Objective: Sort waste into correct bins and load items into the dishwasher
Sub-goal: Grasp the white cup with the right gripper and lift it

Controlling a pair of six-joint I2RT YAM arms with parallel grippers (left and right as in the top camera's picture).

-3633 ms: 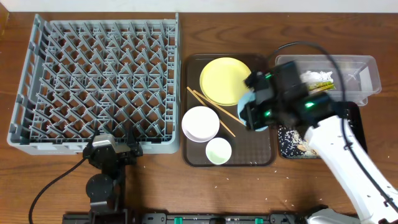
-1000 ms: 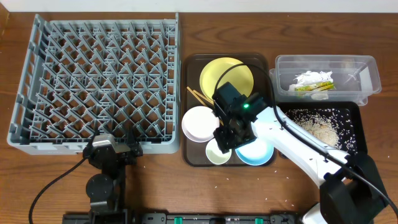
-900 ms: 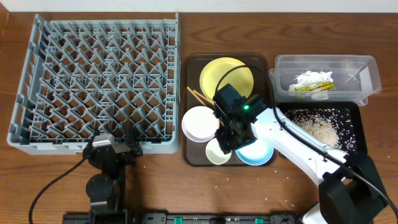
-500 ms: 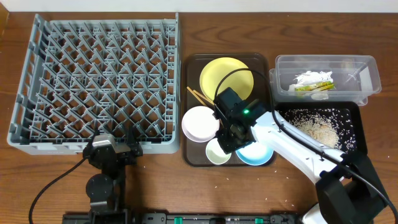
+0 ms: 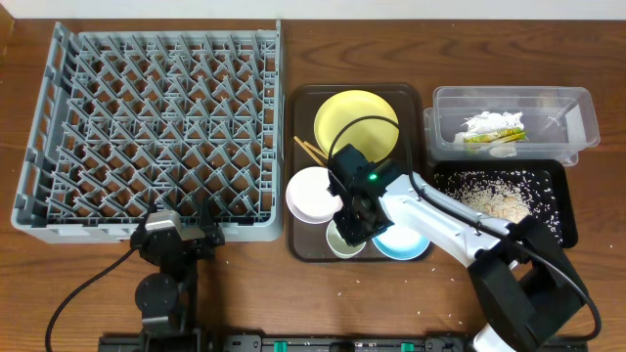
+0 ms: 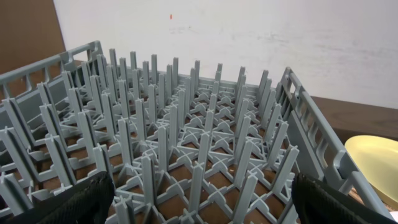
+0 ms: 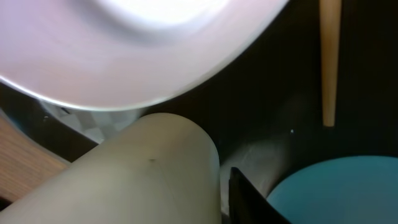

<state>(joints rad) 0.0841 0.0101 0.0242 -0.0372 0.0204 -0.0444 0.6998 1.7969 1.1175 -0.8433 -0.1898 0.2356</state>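
Right gripper (image 5: 354, 217) hangs low over the small white cup (image 5: 335, 242) on the brown tray (image 5: 305, 242), beside the light blue bowl (image 5: 406, 242); its jaws are partly open, but whether they are closing cannot be told. Left gripper (image 6: 203, 180), jaws spread wide, sits at the grey rack (image 6: 186, 118).

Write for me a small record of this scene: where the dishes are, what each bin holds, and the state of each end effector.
rack: large square grey plastic dish rack, no dishes inside
serving tray: dark brown tray holding round yellow plate, thin wooden chopsticks, large white bowl, small pale cup, light blue bowl
clear plastic tub: crumpled white paper, green-and-yellow snack wrapper
shallow black tray: white rice grains, beige scraps
left end effector: open, facing the rack
right end effector: low over the small pale cup; partly open, closing or not unclear
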